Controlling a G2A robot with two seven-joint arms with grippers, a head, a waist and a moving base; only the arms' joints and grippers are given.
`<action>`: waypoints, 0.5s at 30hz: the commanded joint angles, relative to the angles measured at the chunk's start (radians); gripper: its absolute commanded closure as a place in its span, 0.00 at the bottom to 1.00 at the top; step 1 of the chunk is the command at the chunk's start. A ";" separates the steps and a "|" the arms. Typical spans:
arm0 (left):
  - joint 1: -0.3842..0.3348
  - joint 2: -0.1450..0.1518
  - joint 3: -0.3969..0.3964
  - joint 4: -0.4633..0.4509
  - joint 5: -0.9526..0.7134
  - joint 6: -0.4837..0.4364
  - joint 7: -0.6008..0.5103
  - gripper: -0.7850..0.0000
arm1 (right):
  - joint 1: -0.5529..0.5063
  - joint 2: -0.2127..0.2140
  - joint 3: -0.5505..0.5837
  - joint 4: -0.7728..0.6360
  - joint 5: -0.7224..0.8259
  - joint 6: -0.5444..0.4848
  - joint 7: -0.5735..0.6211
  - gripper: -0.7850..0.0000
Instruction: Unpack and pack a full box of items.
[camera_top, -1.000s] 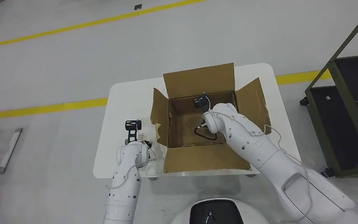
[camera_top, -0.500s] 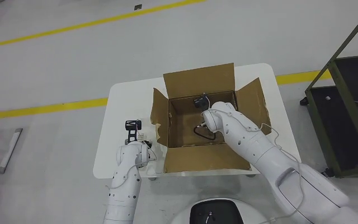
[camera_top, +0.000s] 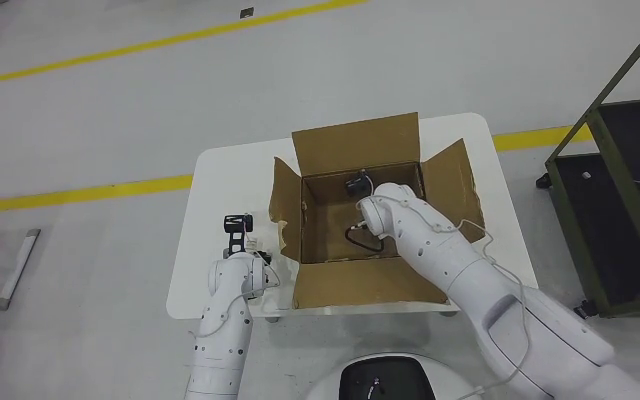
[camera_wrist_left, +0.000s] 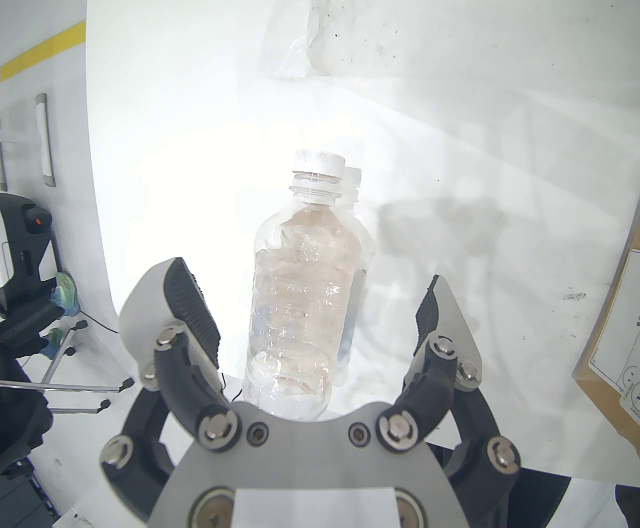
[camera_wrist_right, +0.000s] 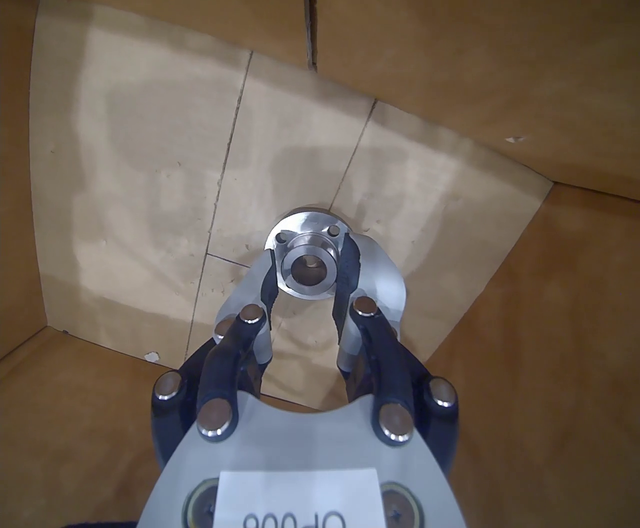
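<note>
Brown cardboard box (camera_top: 355, 140); white table (camera_top: 225, 190), dark specks; clear bottle (camera_wrist_left: 300, 300), white cap (camera_wrist_left: 320, 161); shiny silver metal ring (camera_wrist_right: 307, 227); grey floor (camera_top: 120, 100), yellow stripes (camera_top: 100, 192).

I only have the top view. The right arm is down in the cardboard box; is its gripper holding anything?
Observer: Not yet, the right gripper is closing around a round metal flange with a centre bore.
Operator: And the left gripper?
Observer: Open, with a clear plastic bottle between its fingers, touching neither.
Operator: Is the bottle capped?
Observer: Yes, a white cap is on it.
</note>
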 joint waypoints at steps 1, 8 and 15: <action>0.000 0.000 0.000 0.000 0.000 0.000 0.000 0.00 | 0.004 -0.005 -0.001 0.015 0.002 -0.002 -0.003 0.60; 0.000 0.000 0.000 0.000 0.000 0.000 0.000 0.00 | 0.019 -0.022 -0.002 0.064 0.011 -0.012 -0.018 0.69; 0.000 0.000 0.000 0.000 0.000 0.000 0.000 0.00 | 0.032 -0.037 -0.003 0.102 0.014 -0.023 -0.027 0.75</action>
